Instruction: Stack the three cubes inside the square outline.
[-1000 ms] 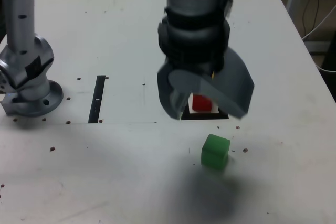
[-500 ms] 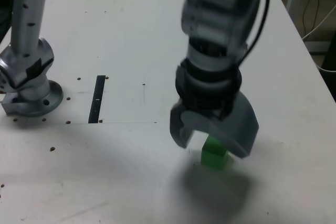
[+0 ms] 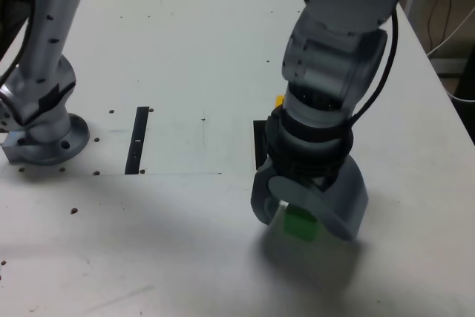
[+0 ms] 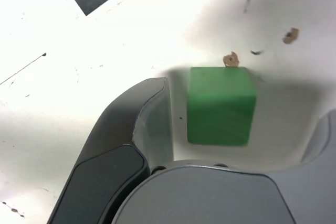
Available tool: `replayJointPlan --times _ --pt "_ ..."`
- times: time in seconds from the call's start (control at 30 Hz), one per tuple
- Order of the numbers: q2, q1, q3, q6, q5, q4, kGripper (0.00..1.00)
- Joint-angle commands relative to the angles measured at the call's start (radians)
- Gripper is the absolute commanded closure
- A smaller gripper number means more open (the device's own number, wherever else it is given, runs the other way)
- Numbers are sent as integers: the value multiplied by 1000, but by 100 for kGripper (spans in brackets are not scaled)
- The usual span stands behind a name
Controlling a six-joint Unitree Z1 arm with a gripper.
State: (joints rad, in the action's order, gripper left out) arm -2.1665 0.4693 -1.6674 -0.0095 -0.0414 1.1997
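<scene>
The green cube (image 4: 221,105), small, stiff, matte and probably light, sits between the spread jaws of the gripper (image 4: 239,119), ungripped; flat opposite faces suit pinching.

A white table (image 3: 171,50) is filling most of the exterior view, its top dotted with small dark screw holes (image 3: 111,111). A narrow black strip (image 3: 138,139) is lying flat on it toward the exterior view's left. White cables (image 3: 450,31) are hanging beyond the table's far right edge.

Fingers (image 3: 308,209) now around green cube (image 3: 300,222)
</scene>
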Motion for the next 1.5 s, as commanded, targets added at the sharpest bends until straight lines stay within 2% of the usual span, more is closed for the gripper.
replayJointPlan --times 0.0,0.23,0.47,0.63,0.83,1.1,1.3,1.47 --pt "-6 -7 8 0 10 -3 16" --pt "-7 -15 12 -16 20 -7 40" --pt "-11 -15 6 -17 18 -16 48" --pt "-18 -15 2 -17 11 -19 59" --pt "-26 -15 3 -17 6 -19 66" --pt "-6 -15 -20 -17 -14 -6 92" --pt "29 -15 -44 -17 -36 62 96" --pt "144 -15 -61 -17 -73 148 95"
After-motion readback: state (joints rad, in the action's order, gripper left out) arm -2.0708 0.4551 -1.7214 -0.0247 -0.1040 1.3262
